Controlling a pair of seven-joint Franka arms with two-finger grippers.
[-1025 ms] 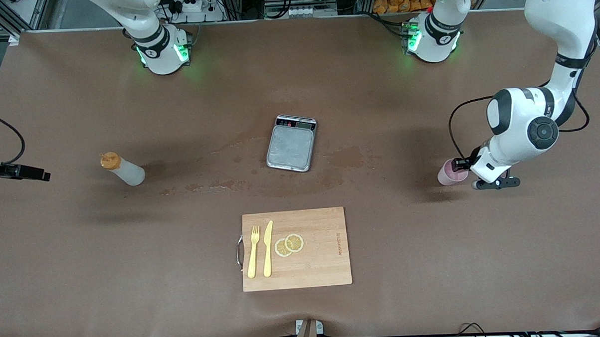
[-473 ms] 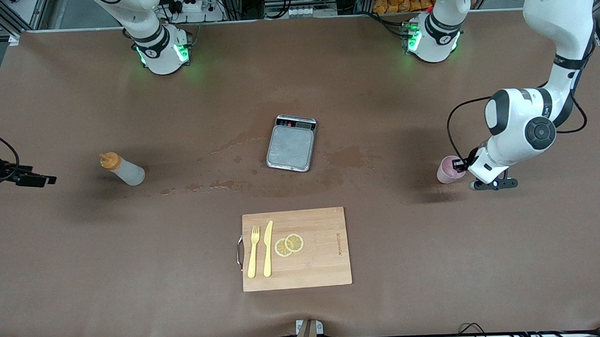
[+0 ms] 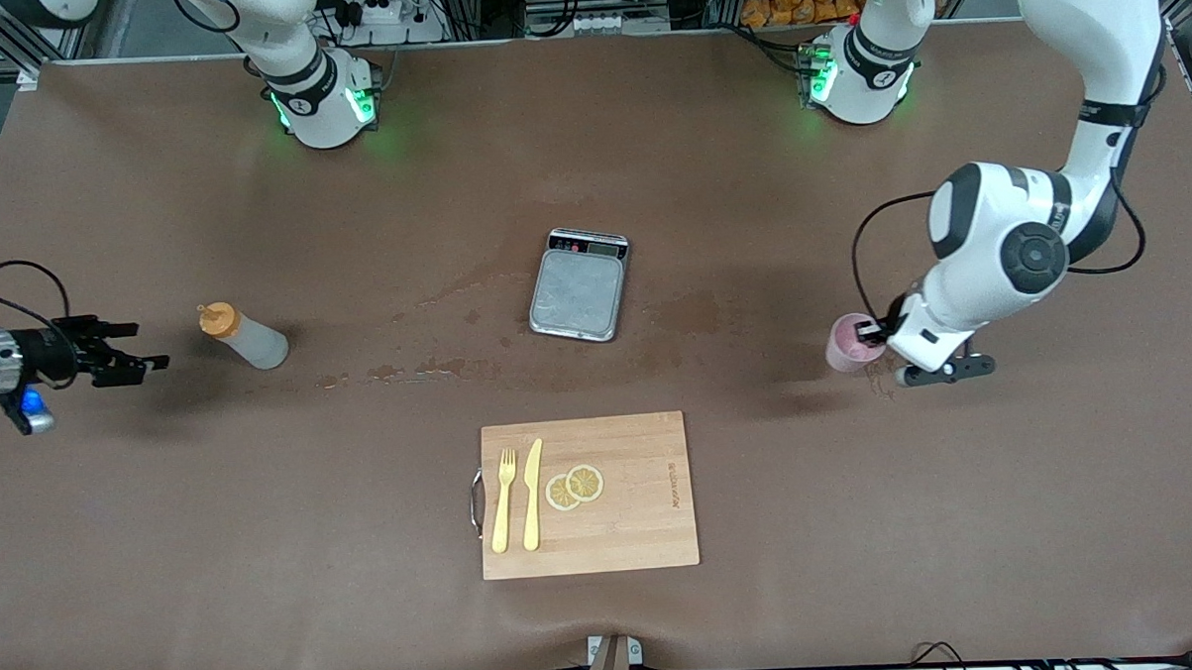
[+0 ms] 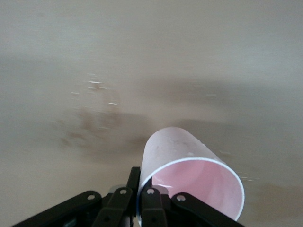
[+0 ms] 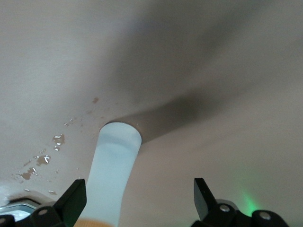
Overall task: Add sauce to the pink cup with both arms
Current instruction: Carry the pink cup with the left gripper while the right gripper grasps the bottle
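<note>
Since a moment ago the left gripper (image 3: 869, 337) has carried the pink cup (image 3: 844, 344) toward the scale (image 3: 579, 284), its fingers (image 4: 152, 204) pinched on the cup's rim. The right gripper (image 3: 136, 356) has advanced to just beside the sauce (image 3: 244, 334), jaws spread wide and holding nothing; the bottle stands on the brown table (image 3: 365, 541) with its orange cap toward that gripper. Wet stains (image 3: 429, 369) mark the surface between bottle and scale. Nearer the camera lies a cutting board (image 3: 642, 512) with a fork (image 3: 503, 501), knife (image 3: 532, 494) and lemon slices (image 3: 575, 486).
</note>
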